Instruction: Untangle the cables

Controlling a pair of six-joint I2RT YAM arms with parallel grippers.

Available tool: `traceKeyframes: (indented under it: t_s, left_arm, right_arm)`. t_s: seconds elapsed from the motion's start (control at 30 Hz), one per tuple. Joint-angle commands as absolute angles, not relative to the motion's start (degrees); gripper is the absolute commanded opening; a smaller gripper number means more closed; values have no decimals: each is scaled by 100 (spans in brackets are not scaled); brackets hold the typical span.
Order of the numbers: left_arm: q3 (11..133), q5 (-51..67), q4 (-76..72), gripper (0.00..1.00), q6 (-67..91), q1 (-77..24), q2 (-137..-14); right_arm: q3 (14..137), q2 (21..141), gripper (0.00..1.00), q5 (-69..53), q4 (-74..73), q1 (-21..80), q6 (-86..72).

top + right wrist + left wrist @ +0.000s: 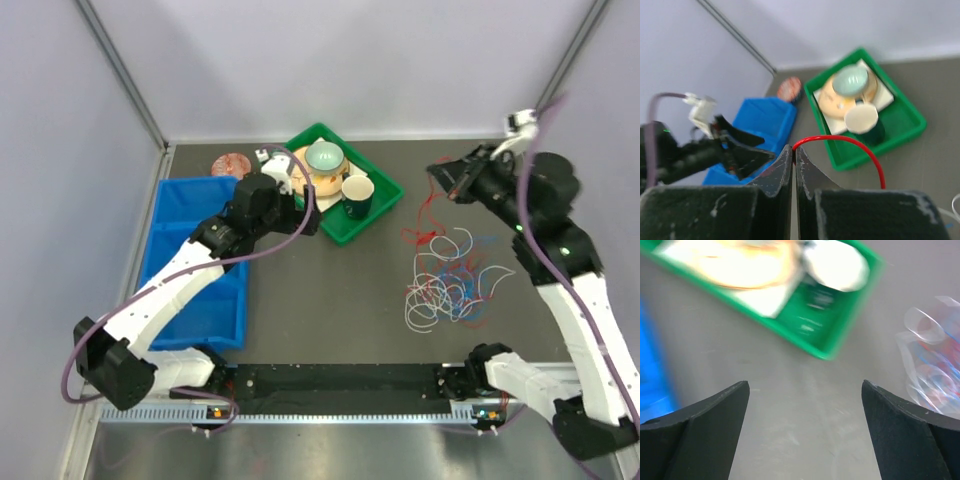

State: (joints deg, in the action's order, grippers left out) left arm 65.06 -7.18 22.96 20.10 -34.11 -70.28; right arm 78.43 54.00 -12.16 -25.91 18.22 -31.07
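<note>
- Cables [447,285] lie in a loose white, red and blue heap, right of the green tray [383,200] and nearer the arms.
- They look light, limp and snag-prone, best pinched on a free strand away from the knots.
- Right gripper [794,150], just right of the tray, is pressed together on the red cable [840,138].
- Left gripper [805,390] is spread wide and empty at the tray's left side.

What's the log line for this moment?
right gripper: shut on red cable, raised | left gripper: open, empty | cable pile: tangled on table
</note>
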Motion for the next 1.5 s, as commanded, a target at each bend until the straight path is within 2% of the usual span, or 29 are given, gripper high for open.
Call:
traceKeyframes:
  t_s: [0.0, 0.1, 0.23, 0.43, 0.57, 0.7, 0.93, 1.07, 1.17, 1.23, 1.27, 1.3, 1.47]
  left_arm:
    - [6715, 2122, 1795, 97, 1854, -3559, -7435]
    - [6312, 2118, 1154, 96, 2214, -4024, -7681]
    - [5478, 2276, -661, 96, 2978, -4394, -7804]
    - [5327, 1987, -1519, 96, 3506, -4886, -8436]
    - [4914, 1618, -2783, 95, 3814, -5123, -8718]
    - [4860, 1327, -3233, 95, 3691, -5405, -8999]
    - [5176, 1731, -3647, 94, 4086, -5563, -9553]
    - [5344, 1749, -3744, 88, 4113, -5660, -9861]
    - [5405, 1705, -3762, 62, 4096, -5678, -10002]
    - [5563, 1557, -3535, 20, 3791, -5687, -10028]
    - [5694, 1486, -3037, 5, 3579, -5687, -10011]
    - [6009, 1320, -2589, 0, 3351, -5687, -9932]
    - [6521, 432, -1267, 0, 2312, -5634, -9151]
  right_arm:
    - [7244, 5704, 0, -1415, -2453, 1934, -3366]
    - [7102, 5678, 0, -1328, -2408, 1934, -3454]
    - [7101, 5616, 0, -1134, -2355, 1934, -3524]
    - [7189, 5608, 0, -1020, -2338, 1934, -3542]
    - [7251, 5634, 0, -984, -2338, 1934, -3533]
    - [7225, 5686, 0, -976, -2329, 1934, -3568]
    - [7172, 5687, 0, -932, -2338, 1934, -3603]
    - [7154, 5678, 0, -923, -2338, 1934, -3604]
    - [7154, 5695, 0, -905, -2355, 1934, -3621]
    - [7189, 5678, 0, -914, -2364, 1934, -3612]
    - [7207, 5669, 0, -914, -2364, 1934, -3604]
    - [7207, 5660, 0, -879, -2373, 1934, -3595]
    - [7163, 5616, 0, -511, -2540, 1934, -3376]
